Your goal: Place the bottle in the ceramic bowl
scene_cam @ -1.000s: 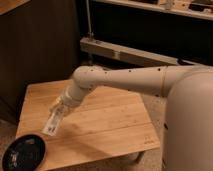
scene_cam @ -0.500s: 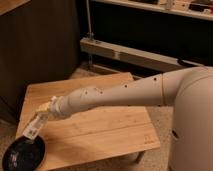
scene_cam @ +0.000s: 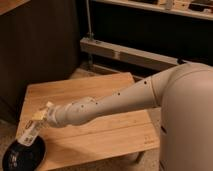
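Note:
The bottle (scene_cam: pixel 30 131) is small, slim and clear with a pale label. It hangs tilted from my gripper (scene_cam: pixel 41 116), which is shut on its upper end. The bottle's lower end is just above the far rim of the ceramic bowl (scene_cam: pixel 22 157), a shallow glossy black dish at the front left corner of the wooden table (scene_cam: pixel 100 100). My white arm (scene_cam: pixel 115 102) reaches from the right across the table to the front left.
Behind the table stand a dark wall, a metal beam (scene_cam: pixel 130 55) and a vertical pole (scene_cam: pixel 89 20). The table's front edge runs just right of the bowl. The floor shows at the far left.
My arm has stretched further to the front left. The bottle has moved with it from over the table's left part to the bowl's rim.

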`<state>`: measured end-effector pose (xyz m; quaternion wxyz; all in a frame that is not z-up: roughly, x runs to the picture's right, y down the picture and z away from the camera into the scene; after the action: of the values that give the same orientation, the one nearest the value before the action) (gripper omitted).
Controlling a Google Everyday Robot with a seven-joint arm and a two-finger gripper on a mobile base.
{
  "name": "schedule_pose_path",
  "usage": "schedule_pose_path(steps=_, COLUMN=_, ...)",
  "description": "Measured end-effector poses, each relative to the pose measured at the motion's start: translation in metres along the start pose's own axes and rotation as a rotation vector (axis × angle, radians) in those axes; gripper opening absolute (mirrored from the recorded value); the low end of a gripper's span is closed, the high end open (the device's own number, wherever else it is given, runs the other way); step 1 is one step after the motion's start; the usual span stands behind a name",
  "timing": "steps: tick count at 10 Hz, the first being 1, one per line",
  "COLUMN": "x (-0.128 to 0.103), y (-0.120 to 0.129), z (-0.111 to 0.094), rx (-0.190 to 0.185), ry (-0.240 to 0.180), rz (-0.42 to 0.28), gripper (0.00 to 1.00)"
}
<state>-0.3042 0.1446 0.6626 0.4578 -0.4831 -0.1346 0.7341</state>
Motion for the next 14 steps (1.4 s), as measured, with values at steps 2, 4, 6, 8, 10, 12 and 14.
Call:
schedule_pose_path(steps=2, x=0.004, y=-0.005, z=0.013, rx=-0.006, ry=0.02, rz=-0.016, gripper=0.0)
schedule_pose_path(steps=4, x=0.007, y=-0.009, z=0.02, rx=-0.009, ry=0.039, rz=-0.045, gripper=0.0)
schedule_pose_path(steps=6, x=0.015, y=-0.005, z=0.025, rx=-0.005, ry=0.061, rz=-0.086, gripper=0.0)
schedule_pose_path(steps=8, x=0.022, y=-0.005, z=0.03, rx=0.003, ry=0.077, rz=-0.116, gripper=0.0)
schedule_pose_path(steps=10, x=0.027, y=-0.004, z=0.036, rx=0.025, ry=0.091, rz=-0.15, gripper=0.0)
schedule_pose_path(steps=12, x=0.027, y=-0.011, z=0.04, rx=0.06, ry=0.1, rz=-0.16, gripper=0.01)
schedule_pose_path(steps=14, x=0.031, y=-0.021, z=0.05, rx=0.092, ry=0.118, rz=-0.166, gripper=0.18)
